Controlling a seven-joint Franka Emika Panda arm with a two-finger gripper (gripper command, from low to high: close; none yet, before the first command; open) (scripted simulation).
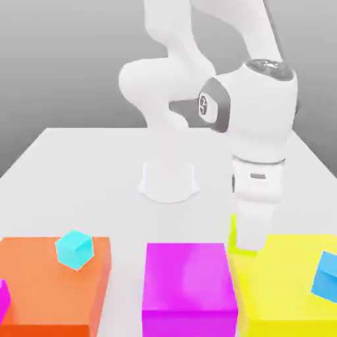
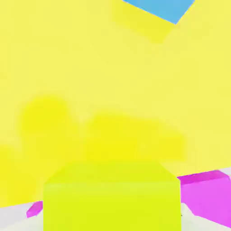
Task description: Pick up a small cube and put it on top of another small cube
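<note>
The small lime yellow-green cube [image 2: 110, 200] sits right under the hand camera, over the big yellow block's [image 2: 90, 81] near edge. In the exterior view a strip of the small cube [image 1: 233, 232] shows beside the fingers, at the back left corner of the big yellow block [image 1: 289, 283]. My gripper [image 1: 251, 242] points straight down there, shut on this cube. A cyan small cube [image 1: 74, 249] rests on the orange block [image 1: 46, 289] at the exterior view's left.
A magenta block [image 1: 189, 286] stands between the orange and yellow blocks; the hand view shows its corner [image 2: 207, 194]. A blue cube [image 1: 326, 275] lies on the yellow block's right side, also seen from the hand camera [image 2: 158, 6]. The robot base [image 1: 168, 179] is behind.
</note>
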